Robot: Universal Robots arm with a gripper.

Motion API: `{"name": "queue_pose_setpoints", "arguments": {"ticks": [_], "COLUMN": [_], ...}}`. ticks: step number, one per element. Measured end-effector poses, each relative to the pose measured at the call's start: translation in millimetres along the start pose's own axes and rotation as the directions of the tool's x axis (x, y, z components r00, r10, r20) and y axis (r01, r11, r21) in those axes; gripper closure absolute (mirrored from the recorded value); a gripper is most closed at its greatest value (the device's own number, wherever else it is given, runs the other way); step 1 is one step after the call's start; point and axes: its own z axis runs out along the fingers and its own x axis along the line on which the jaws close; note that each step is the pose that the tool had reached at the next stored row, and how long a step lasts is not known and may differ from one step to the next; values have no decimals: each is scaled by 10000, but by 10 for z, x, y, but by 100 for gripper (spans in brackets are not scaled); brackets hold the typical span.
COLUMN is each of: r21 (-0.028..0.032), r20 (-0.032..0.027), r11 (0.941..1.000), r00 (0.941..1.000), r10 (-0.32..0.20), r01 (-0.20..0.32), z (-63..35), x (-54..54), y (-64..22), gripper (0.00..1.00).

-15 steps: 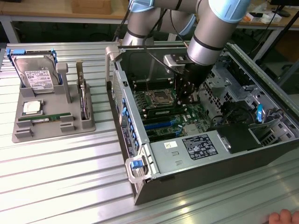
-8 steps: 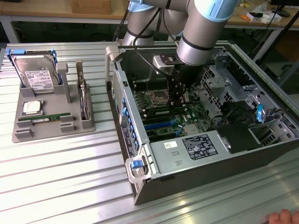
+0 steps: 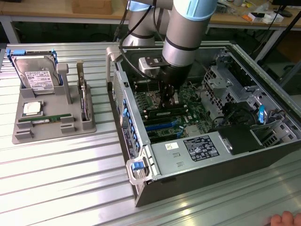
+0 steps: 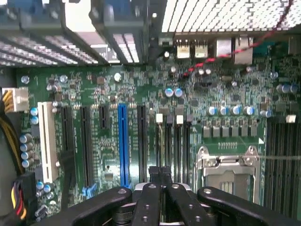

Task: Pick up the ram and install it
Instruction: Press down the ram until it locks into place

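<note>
The ram (image 3: pixel 44 119), a thin green stick with a white label, lies flat in the front slot of the grey tray (image 3: pixel 51 135) at the exterior view's left. My gripper (image 3: pixel 168 101) is far from it, lowered inside the open computer case (image 3: pixel 188 150) over the motherboard. In the wrist view the gripper (image 4: pixel 161 172) is shut, its black fingers (image 4: pixel 151 197) pressed together with nothing visible between them. It hangs just above the row of black memory slots (image 4: pixel 172 141), beside the silver CPU socket (image 4: pixel 228 165).
The tray also holds a hard drive (image 3: pixel 37 73), a square silver processor chip (image 3: pixel 32 108) and a card with a metal bracket (image 3: pixel 83 101). Case walls, a drive cage (image 3: pixel 225 80) and cables surround the gripper. A person's hand (image 3: pixel 284 219) rests at the table's front corner.
</note>
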Motion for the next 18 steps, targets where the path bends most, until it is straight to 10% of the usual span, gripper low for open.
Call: {"name": "queue_pose_setpoints", "arguments": {"ticks": [18], "r21": [7], "r20": [-1], "r11": [10000], "r00": [10000], "r10": [0], "r01": [0], "z": [82], "x": [5], "y": [145], "gripper": [89]}}
